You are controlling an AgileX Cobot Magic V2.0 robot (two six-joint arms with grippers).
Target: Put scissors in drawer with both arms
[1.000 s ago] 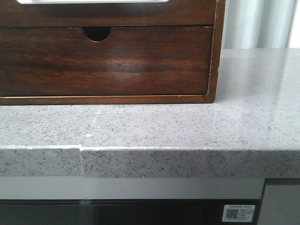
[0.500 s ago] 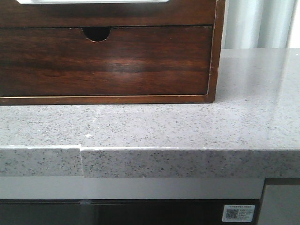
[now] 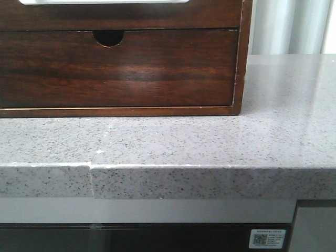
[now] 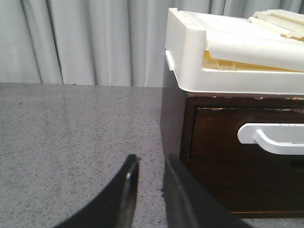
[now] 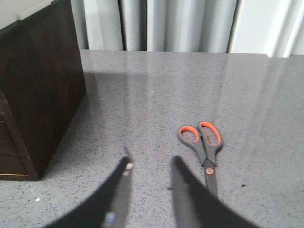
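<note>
Hovering: both arms are waiting above the counter (image 3: 210,142), neither one touching anything.
Left gripper (image 4: 148,183): it is hanging beside the near corner of the wooden cabinet (image 4: 173,142), fingers a small gap apart and holding nothing.
Right gripper (image 5: 151,178): it is sitting just beside the scissors, fingers parted by a modest gap and empty.
Scissors (image 5: 203,148): they are lying flat and closed on the grey stone to the right of the cabinet, orange-lined handles pointing away from the wrist, blade tips running under the right finger in the wrist view.
Drawer (image 4: 247,156): it is showing in the left wrist view with a white cut-out handle (image 4: 273,139) on its dark front, looking shut; the lower drawer (image 3: 115,68) with the half-round notch is not the target.
White tray (image 4: 228,52): it is resting on top of the cabinet.
Step in hand: the left arm is probably heading for the handle while the right is lining up on the scissors.
Doing it well: the left fingers should be hooking into the cut-out and pulling straight out; the right should be shifting sideways over the pivot, opening wider, and closing across the narrow shank.
</note>
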